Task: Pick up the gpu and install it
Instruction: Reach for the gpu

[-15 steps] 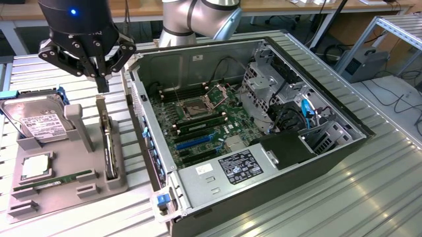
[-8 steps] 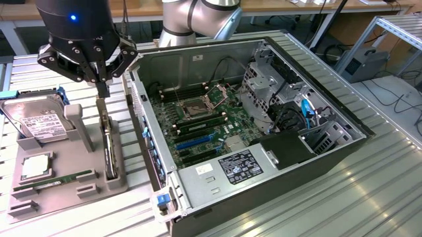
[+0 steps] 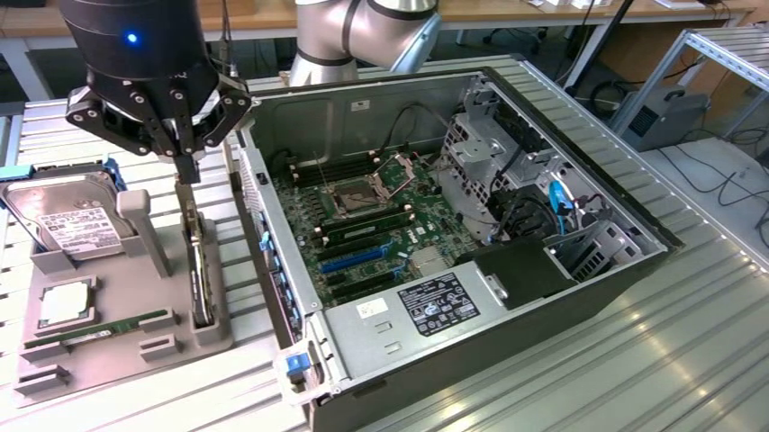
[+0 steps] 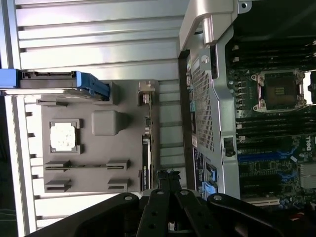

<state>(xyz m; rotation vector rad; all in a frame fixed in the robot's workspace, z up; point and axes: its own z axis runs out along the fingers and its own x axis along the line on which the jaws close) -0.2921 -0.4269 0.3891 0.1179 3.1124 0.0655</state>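
While the grey tray (image 3: 114, 360) holds a hard drive (image 3: 67, 225), a RAM stick (image 3: 103, 328) and the gpu (image 3: 201, 270) on edge, the closed pincer (image 3: 187, 160) hangs just above its top end.

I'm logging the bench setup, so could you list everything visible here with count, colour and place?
graphics card: 1, dark with a silver end, on edge in the holder's slot nearest the computer case
hard drive: 1, silver in a blue frame, on the holder at the exterior view's left
processor chip: 1, silver, in a square recess of the holder
memory stick: 1, green, standing on edge in the holder
holder: 1, grey, beside the case
computer case: 1, black and grey, open, mid-table
motherboard: 1, green, inside the case
table: 1, silver, ribbed
robot arm: 1, grey, behind the case
pincer: 1, black, shut, at the graphics card's upper end
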